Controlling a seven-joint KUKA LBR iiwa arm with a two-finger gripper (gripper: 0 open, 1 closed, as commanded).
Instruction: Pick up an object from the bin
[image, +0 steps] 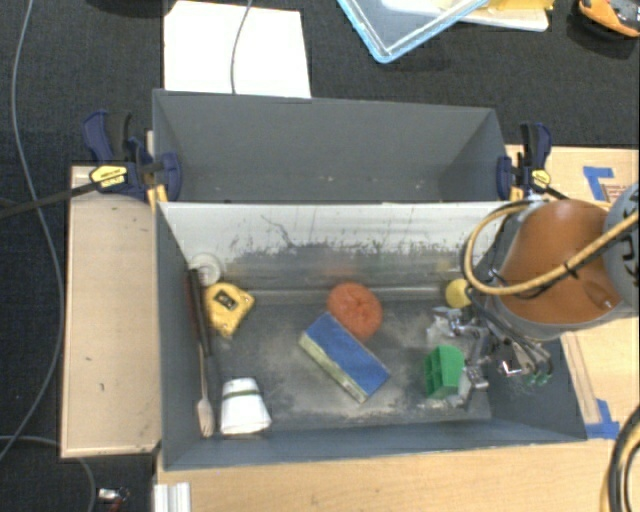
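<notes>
Reaching in from the right edge of the frame, the arm carries its orange wrist cover (560, 265), with looped cables, over the right end of the grey bin (330, 150). The gripper (465, 368) sits low in the lower right of the bin floor, its metal end up against a small green block (442, 370). The block stands just left of the metal parts, touching or very nearly so. How wide the gripper is open cannot be read from this angle, nor whether it has hold of the block. Just above the gripper, near the foot of the back wall, lies a small yellow ball (457, 292). Toward the centre of the floor a blue sponge (345, 357) with a pale yellow-green edge lies slanted, well apart from the green block. A round orange-red ball (355, 308) sits just above the sponge's upper end. At left, a yellow tape measure (228, 305) lies near the left wall, with a small pale round thing (205, 270) above it. A long thin stick (200, 350) runs down along that wall. A white cup-like piece (243, 405) is in the lower left corner.
</notes>
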